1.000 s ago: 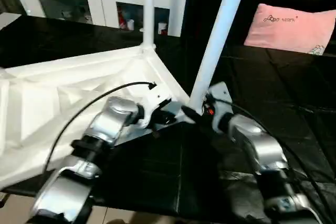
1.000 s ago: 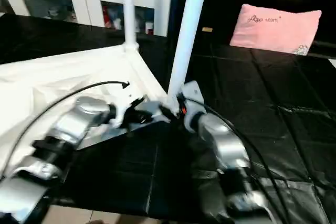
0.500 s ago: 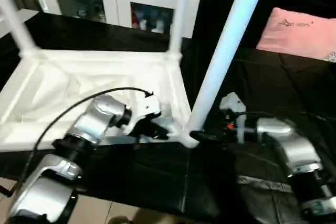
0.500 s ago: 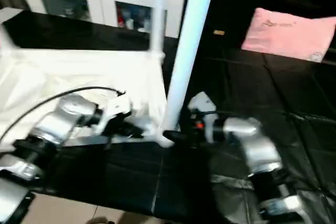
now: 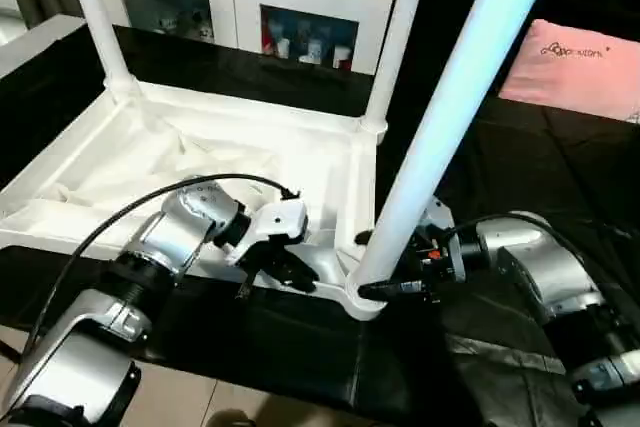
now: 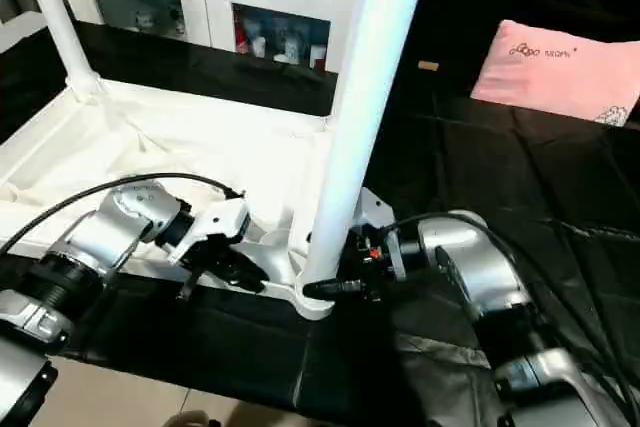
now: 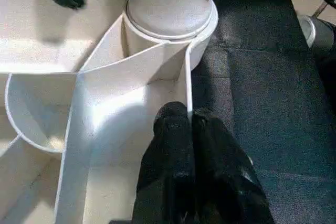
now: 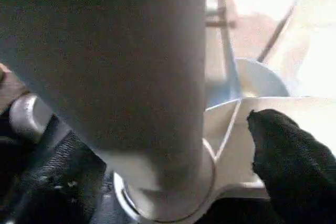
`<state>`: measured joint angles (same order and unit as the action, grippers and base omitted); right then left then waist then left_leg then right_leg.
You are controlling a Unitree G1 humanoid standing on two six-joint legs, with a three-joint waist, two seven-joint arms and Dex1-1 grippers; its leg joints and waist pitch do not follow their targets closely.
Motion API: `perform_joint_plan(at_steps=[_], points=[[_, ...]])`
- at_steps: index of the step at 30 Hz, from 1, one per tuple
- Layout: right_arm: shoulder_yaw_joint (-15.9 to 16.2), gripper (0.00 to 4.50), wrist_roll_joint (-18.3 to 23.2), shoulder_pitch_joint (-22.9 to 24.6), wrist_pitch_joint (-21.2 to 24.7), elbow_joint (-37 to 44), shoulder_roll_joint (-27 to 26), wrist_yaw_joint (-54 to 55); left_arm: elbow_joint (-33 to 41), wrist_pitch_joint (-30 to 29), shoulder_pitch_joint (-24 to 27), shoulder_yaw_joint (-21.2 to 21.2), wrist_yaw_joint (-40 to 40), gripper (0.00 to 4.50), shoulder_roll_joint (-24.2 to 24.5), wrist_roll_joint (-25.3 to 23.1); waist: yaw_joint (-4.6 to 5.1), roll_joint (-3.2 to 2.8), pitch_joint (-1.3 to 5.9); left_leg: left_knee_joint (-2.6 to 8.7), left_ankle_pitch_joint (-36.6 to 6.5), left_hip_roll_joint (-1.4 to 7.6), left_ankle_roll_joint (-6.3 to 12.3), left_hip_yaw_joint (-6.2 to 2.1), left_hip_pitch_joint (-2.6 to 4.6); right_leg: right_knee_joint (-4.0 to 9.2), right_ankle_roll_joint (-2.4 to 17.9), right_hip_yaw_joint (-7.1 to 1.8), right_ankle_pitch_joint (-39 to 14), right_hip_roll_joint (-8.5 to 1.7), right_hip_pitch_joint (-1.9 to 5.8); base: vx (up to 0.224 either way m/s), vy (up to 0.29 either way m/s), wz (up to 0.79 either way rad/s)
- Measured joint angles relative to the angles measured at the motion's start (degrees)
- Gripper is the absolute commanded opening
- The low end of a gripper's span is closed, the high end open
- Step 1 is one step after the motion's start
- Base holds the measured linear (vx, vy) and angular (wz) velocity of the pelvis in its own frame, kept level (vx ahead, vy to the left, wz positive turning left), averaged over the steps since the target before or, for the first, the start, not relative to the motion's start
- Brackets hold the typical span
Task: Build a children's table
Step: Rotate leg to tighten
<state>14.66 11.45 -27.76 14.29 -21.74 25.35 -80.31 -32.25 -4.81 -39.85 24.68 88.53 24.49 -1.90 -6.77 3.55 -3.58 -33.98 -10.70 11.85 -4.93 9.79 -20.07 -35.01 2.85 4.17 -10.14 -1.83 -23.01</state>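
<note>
The white tabletop [image 5: 180,157] lies upside down on a black surface, ribbed underside up. Three white legs stand in its corner sockets: one at the far left [image 5: 95,17], one at the far right [image 5: 395,47] and a thick near one [image 5: 450,117]. My left gripper [image 5: 290,272] is shut on the tabletop's near rim, one finger [image 7: 170,145] inside the wall and one outside. My right gripper [image 5: 378,265] is open, its jaws standing on either side of the near leg's base at the socket [image 5: 365,297]. A gap shows between one finger [image 8: 289,166] and the leg.
A pink pillow [image 5: 585,57] lies at the back right on the black surface [image 5: 520,177]. A white glass-door cabinet [image 5: 250,7] stands behind. The surface's front edge runs just below my left forearm, with floor [image 5: 200,402] beyond it. Black cables trail along both arms.
The tabletop has turned on the surface, bringing the far left leg into view. Both grippers stay at the near corner, the right one still around the leg's base.
</note>
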Motion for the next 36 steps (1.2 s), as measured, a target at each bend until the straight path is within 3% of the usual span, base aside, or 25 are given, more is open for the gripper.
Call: perform_joint_plan(at_steps=[2,4,6,17,28,31,36], points=[[0.5,3.7,0.2,-0.1,0.5,-0.6,0.0,-0.9,0.0,0.1,0.0,0.0,0.1,0.0,0.1,0.0,0.0,0.01,0.0,0.0,0.0,0.0,0.01,0.0,0.0,0.0,0.0,0.0,0.0,0.0,0.0,0.0,0.0,0.0],[0.8,3.7,0.3,-0.2,0.6,-1.3,0.0,-1.8,0.0,0.2,0.0,0.0,0.1,0.0,0.1,0.0,-0.02,0.01,0.0,0.0,0.0,0.0,0.01,0.0,-0.02,0.0,0.0,0.01,0.0,0.0,-0.01,0.0,0.0,0.0],[0.8,3.36,0.4,-0.3,0.6,-1.5,0.0,-2.3,0.0,0.2,0.0,0.0,0.1,0.0,0.1,0.0,-0.01,0.01,0.0,0.0,0.0,0.0,0.01,0.0,-0.02,0.0,0.0,0.01,0.0,0.0,-0.01,0.0,0.0,0.0],[0.9,2.37,1.4,-0.7,0.6,-2.0,-0.4,-3.6,0.5,0.2,0.2,0.0,0.1,0.0,0.6,0.1,0.04,0.01,0.0,0.0,0.0,0.01,0.01,0.0,0.0,-0.03,-0.2,0.01,-0.1,0.0,-0.01,0.0,0.0,0.0],[0.6,2.15,1.5,-0.5,0.6,-1.2,-0.5,-2.9,1.1,-0.3,0.3,-0.2,0.0,0.0,0.6,0.1,0.1,0.02,0.0,-0.01,0.0,0.01,-0.01,0.0,0.04,-0.08,-0.3,0.0,-0.2,0.0,0.01,0.0,0.0,0.0],[-0.8,2.14,2.0,1.0,1.6,0.1,-1.2,-1.1,1.8,-1.8,1.0,-1.1,-0.9,0.0,0.5,0.3,0.13,0.01,0.0,-0.02,0.0,0.01,-0.02,0.0,0.06,-0.09,-0.3,0.0,-0.2,0.0,0.03,0.0,0.0,0.0],[-5.0,2.09,1.4,3.0,4.3,1.6,-4.6,11.1,1.5,-6.6,1.5,-3.8,-9.1,0.0,-1.0,-0.4,0.82,0.02,0.0,-0.13,0.1,0.01,-0.04,0.0,0.09,-0.17,-0.3,-0.01,-0.2,0.0,0.14,0.0,0.0,0.0]])
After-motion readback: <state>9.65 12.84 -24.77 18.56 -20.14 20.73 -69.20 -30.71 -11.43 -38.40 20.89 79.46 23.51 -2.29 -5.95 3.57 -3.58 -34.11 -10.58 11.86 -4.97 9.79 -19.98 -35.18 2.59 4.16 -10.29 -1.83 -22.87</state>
